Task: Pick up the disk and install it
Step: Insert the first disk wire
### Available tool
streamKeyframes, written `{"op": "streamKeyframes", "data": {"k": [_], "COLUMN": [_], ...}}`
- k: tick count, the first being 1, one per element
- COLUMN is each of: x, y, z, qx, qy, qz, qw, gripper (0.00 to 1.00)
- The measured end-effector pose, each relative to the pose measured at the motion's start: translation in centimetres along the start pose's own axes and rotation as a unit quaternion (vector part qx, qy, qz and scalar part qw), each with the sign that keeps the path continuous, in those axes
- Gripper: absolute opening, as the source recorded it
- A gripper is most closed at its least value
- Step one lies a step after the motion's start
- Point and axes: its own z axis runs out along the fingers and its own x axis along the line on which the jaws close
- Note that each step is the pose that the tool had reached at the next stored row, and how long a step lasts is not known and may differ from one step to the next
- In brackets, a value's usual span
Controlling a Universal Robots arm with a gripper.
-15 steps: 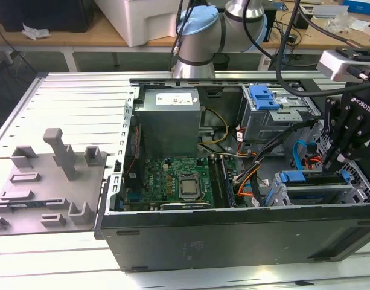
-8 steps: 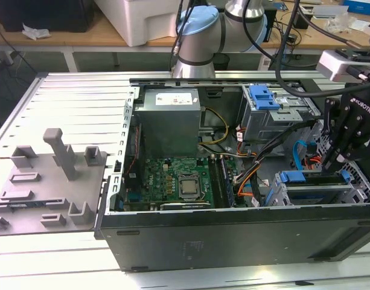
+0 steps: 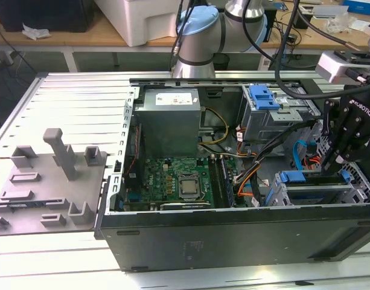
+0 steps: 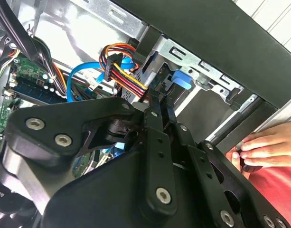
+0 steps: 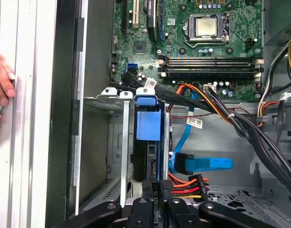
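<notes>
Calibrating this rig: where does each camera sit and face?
Exterior view: off the arm, looking down into the open computer case; arm and gripper show.
First wrist view: on the arm, looking past the gripper at the disk at the drive cage.
Second wrist view: on the arm, looking across the gripper toward the drive cage.
Both wrist views share a person's hand.

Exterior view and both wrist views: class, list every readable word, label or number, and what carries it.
None can be quoted reliably.
Power supply label: print too small.
Gripper: white lettering on its body, a maker's mark only.
Cable tag: print too small.
Motherboard: markings too small.
</notes>
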Motion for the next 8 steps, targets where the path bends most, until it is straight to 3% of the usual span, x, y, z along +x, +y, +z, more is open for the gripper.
{"op": "streamKeyframes", "data": {"k": [8], "x": [-0.02], "y": [-0.01], "z": [0.15], "qx": [0.0], "qy": [0.0], "qz": [0.0], "qw": [1.0], "gripper": [0.18]}}
